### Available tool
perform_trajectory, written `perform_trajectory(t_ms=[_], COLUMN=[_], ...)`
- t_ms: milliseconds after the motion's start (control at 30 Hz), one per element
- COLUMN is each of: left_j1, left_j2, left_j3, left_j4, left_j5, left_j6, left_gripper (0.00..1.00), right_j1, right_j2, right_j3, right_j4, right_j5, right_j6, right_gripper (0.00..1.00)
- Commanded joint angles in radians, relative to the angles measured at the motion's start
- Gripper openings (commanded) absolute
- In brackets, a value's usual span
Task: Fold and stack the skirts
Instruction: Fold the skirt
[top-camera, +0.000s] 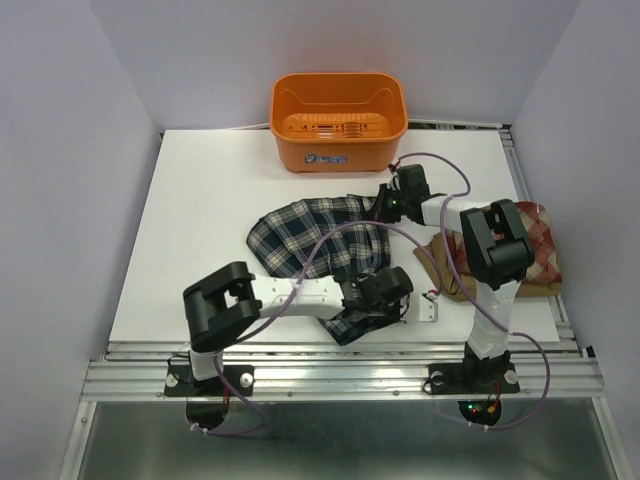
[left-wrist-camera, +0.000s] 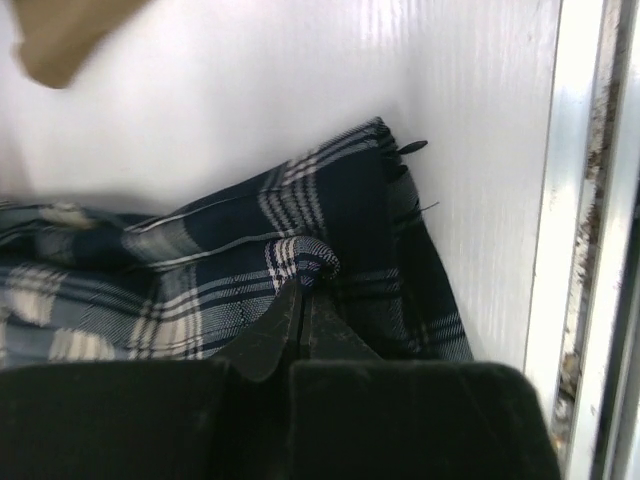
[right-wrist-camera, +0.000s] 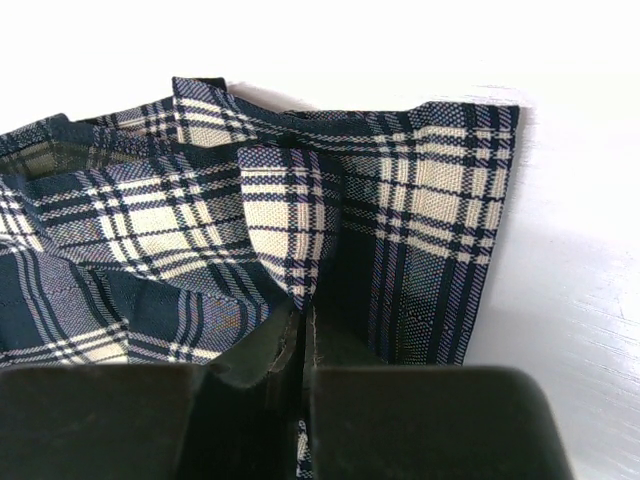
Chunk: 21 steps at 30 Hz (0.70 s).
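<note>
The navy-green-white plaid skirt lies crumpled in the middle of the white table. My left gripper is shut on a fold at its near edge, close to the table's front rail. My right gripper is shut on a fold at its far right corner. The red-and-white plaid skirt lies at the right edge on the tan skirt, partly hidden by my right arm. A tan corner shows in the left wrist view.
An orange plastic basket stands at the back centre of the table. The metal front rail runs right beside my left gripper. Purple cables loop over the plaid skirt.
</note>
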Motion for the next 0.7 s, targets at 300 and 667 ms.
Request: perform_trajectory(t_ms=[300,667], left_j1=[0.071,0.2], left_j2=[0.069,-0.052], left_j3=[-0.07,-0.132], left_j4=[0.004,0.023], left_j5=[0.152,0.293], left_j6=[0.058,-0.014], left_gripper=[0.0,0.0], right_j1=[-0.056,-0.277], right_j2=[-0.088,-0.359], right_j3=[0.219,0.053], right_j4=[-0.218,-0.428], right_j5=[-0.173,-0.332], right_j6=[-0.038,-0.119], right_gripper=[0.69,0.51])
